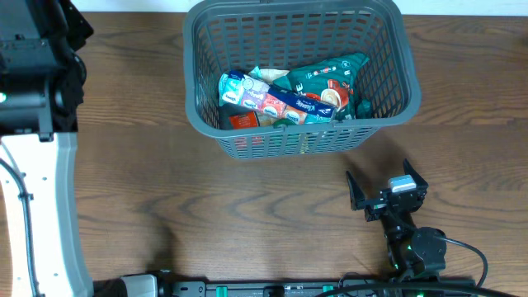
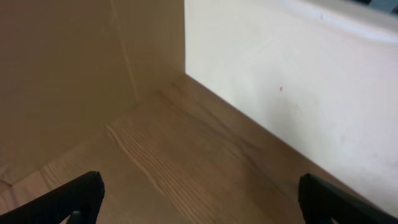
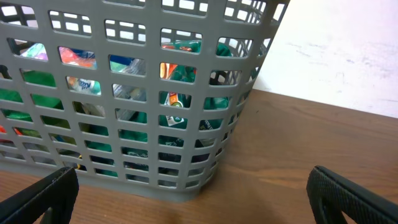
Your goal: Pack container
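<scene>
Okay, the container (image 1: 289, 142) sat at the top middle of the table (image 1: 206, 214) in the overhead view, upright and a bit skewed. It held a pile of packets: a green bag (image 1: 326, 78) on the right, a blue and white pack (image 1: 272, 99) lying across the middle and a red item (image 1: 243, 121) at the lower left, all against the near wall.

The right gripper (image 1: 377, 172) hung low over the table, near the container's near right corner and not touching it. Its fingers were spread wide with nothing between them. In the right wrist view the container (image 3: 155, 15) filled the left side, with green and red packaging showing through the slots, and the right gripper (image 3: 196, 196) faced its corner with both fingers at the frame edges.

The left arm (image 1: 37, 74) stood at the far left, well apart from the container. In its wrist view the left gripper (image 2: 202, 199) had its fingers wide apart and empty, above bare wood beside a white panel (image 2: 298, 74).
</scene>
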